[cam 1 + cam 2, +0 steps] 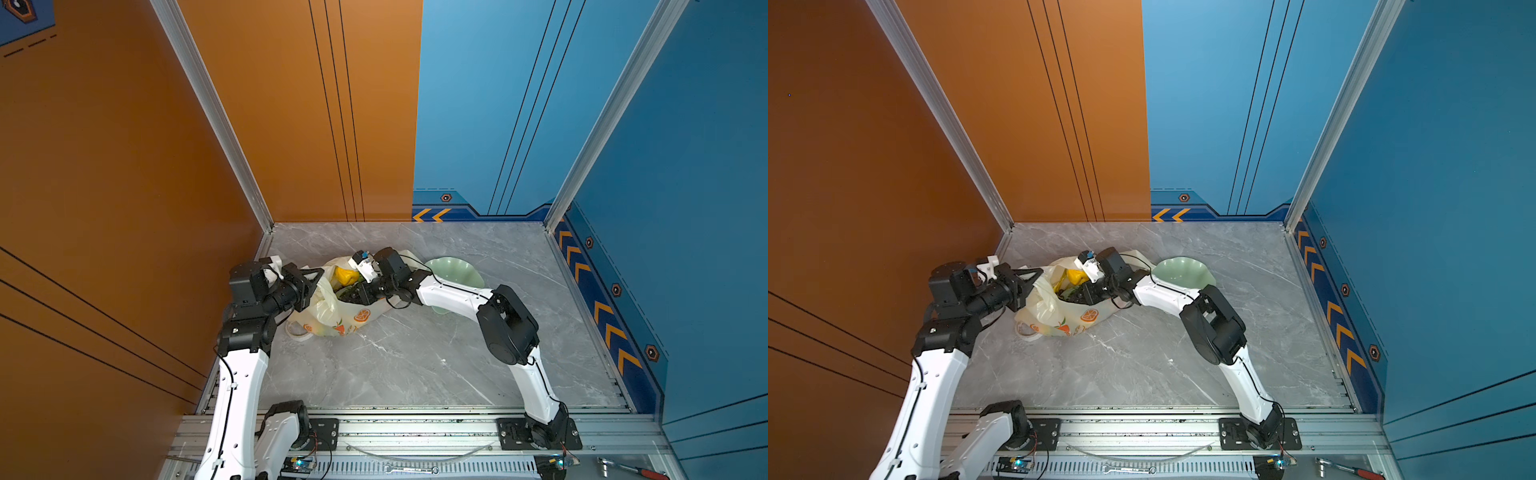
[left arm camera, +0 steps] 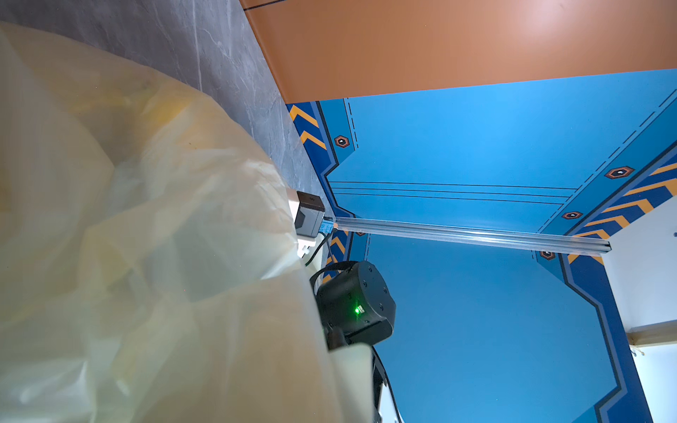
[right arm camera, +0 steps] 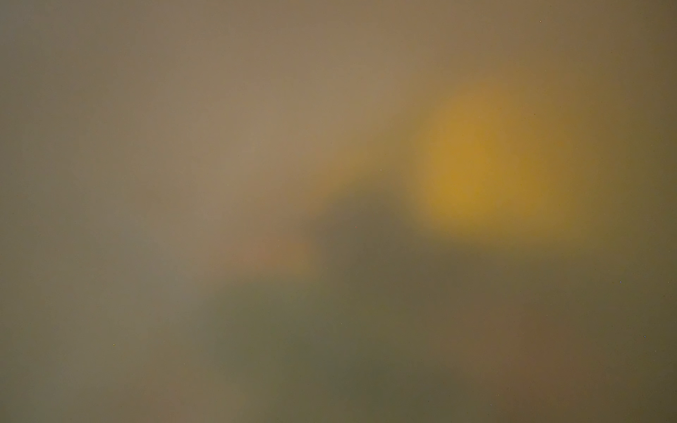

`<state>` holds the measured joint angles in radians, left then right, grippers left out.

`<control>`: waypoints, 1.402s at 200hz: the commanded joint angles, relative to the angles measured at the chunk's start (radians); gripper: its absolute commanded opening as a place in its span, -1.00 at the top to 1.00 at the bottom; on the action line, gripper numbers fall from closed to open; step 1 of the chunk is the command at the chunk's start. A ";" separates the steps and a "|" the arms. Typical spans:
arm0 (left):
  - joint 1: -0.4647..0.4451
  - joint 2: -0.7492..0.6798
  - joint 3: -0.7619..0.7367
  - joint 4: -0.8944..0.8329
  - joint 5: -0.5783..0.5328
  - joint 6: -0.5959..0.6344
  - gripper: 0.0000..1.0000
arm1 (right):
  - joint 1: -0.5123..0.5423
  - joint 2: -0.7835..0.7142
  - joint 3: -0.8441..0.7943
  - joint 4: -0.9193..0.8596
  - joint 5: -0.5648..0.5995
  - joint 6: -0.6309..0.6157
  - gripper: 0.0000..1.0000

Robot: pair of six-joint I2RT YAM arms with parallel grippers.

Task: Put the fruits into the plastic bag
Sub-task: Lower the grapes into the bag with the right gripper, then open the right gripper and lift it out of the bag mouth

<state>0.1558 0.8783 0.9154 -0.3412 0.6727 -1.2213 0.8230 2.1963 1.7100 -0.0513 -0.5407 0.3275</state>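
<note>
The cream plastic bag (image 1: 332,316) (image 1: 1059,320) with orange-slice prints lies on the marble table, mouth up. My left gripper (image 1: 319,277) (image 1: 1039,275) is at the bag's left rim, shut on the film and holding it up; the bag (image 2: 146,238) fills much of the left wrist view. My right gripper (image 1: 349,293) (image 1: 1073,293) reaches down into the bag's mouth, its fingers hidden among dark fruits. A yellow fruit (image 1: 347,274) (image 1: 1075,275) lies inside by the far rim. It is a yellow blur (image 3: 476,164) in the right wrist view, which the film fogs.
A pale green wavy-edged dish (image 1: 455,266) (image 1: 1185,268) stands right of the bag, partly behind my right arm. One loop handle (image 1: 297,332) trails on the table at the bag's front left. A wrench (image 1: 411,469) and a red-handled ratchet (image 1: 636,469) lie on the front rail.
</note>
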 commanded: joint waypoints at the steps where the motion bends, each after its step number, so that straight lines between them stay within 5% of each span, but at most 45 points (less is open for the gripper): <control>1: -0.007 -0.012 -0.018 -0.010 -0.003 0.004 1.00 | 0.003 0.028 0.056 -0.044 0.071 0.015 0.62; 50: -0.025 -0.028 -0.044 -0.025 -0.008 0.005 1.00 | -0.003 0.082 0.163 -0.092 0.148 0.051 0.52; 82: -0.027 -0.043 -0.066 -0.033 -0.012 0.002 1.00 | -0.005 0.100 0.200 -0.138 0.174 0.049 -0.04; 133: -0.030 -0.043 -0.070 -0.035 -0.019 0.005 1.00 | -0.007 0.067 0.196 -0.169 0.186 0.020 -0.48; 204: -0.032 -0.046 -0.073 -0.035 -0.030 0.006 1.00 | -0.002 -0.084 0.172 -0.284 0.279 -0.077 -0.54; 227: -0.033 -0.049 -0.078 -0.035 -0.032 0.007 1.00 | 0.002 -0.144 0.170 -0.340 0.307 -0.127 -0.82; 280: -0.032 -0.050 -0.082 -0.032 -0.033 0.011 1.00 | -0.006 -0.282 0.125 -0.421 0.306 -0.166 -0.85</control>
<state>0.1295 0.8433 0.8509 -0.3630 0.6544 -1.2209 0.8200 1.9888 1.8751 -0.4007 -0.2565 0.2039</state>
